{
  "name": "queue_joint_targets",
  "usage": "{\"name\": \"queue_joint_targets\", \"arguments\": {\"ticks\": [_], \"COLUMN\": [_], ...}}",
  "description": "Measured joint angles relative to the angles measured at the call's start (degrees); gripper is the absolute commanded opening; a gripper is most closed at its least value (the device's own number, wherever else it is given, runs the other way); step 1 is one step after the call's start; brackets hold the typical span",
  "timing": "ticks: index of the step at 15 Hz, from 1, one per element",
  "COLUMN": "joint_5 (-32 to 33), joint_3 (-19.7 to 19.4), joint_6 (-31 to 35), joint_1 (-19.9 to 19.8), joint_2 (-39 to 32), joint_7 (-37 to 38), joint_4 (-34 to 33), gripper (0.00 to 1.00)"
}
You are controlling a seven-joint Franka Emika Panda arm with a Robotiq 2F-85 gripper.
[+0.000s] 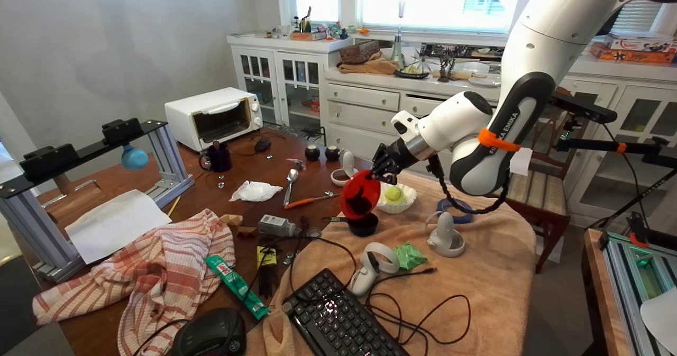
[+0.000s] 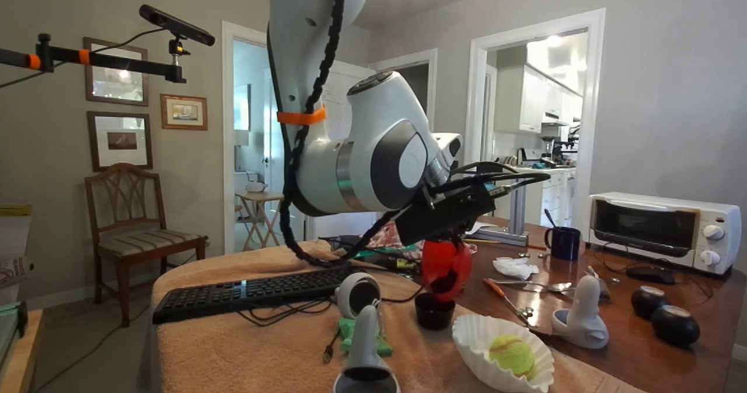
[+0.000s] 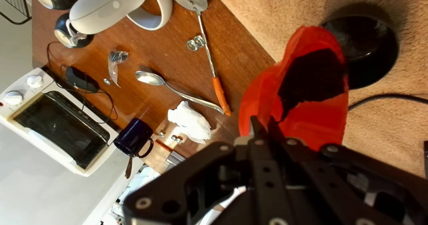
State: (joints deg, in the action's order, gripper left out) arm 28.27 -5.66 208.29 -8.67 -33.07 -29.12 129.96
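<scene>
Just above a black bowl (image 1: pixel 363 228) on the tan cloth (image 1: pixel 476 287), my gripper (image 3: pixel 265 123) is pinched tight, its jaws drawn together on the edge of a red bowl (image 1: pixel 353 193). I hold the red bowl tilted steeply; in both exterior views its low side overlaps the black bowl, though I cannot tell whether the two touch. Within the red a dark patch (image 3: pixel 311 81) shows, and whether that is contents or shadow I cannot say.

Beside the black bowl I see a white fluted bowl (image 2: pixel 474 341) with a yellow-green ball (image 2: pixel 511 355) inside it. Also on the cloth, a green wrapper (image 1: pixel 408 255) lies between two white controllers (image 1: pixel 444 230), near a black keyboard (image 1: pixel 341 313).

On the bare wood of the tabletop (image 3: pixel 232 56) lie an orange-handled spatula (image 3: pixel 219 93), a spoon (image 3: pixel 184 95) and a crumpled white tissue (image 3: pixel 190 121), close to one another. A third controller (image 3: pixel 110 7) sits beside the spatula's broad end. Farther from me stand a dark blue mug (image 2: pixel 565 244) and a white toaster oven (image 2: pixel 665 235); a striped cloth (image 1: pixel 158 271) lies bunched well apart from my gripper.
</scene>
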Motion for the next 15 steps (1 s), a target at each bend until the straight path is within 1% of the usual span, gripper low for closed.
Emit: {"name": "queue_joint_targets", "arguments": {"ticks": [3, 8, 15], "joint_5": [0.0, -1.4, -1.7], "joint_3": [-0.1, -1.8, -1.9], "joint_6": [0.1, 0.9, 1.0], "joint_1": [0.2, 1.6, 2.0], "joint_2": [0.1, 0.4, 0.4], "joint_7": [0.0, 0.0, 0.1], "joint_4": [0.4, 0.6, 0.8], "gripper": [0.01, 0.01, 0.01]}}
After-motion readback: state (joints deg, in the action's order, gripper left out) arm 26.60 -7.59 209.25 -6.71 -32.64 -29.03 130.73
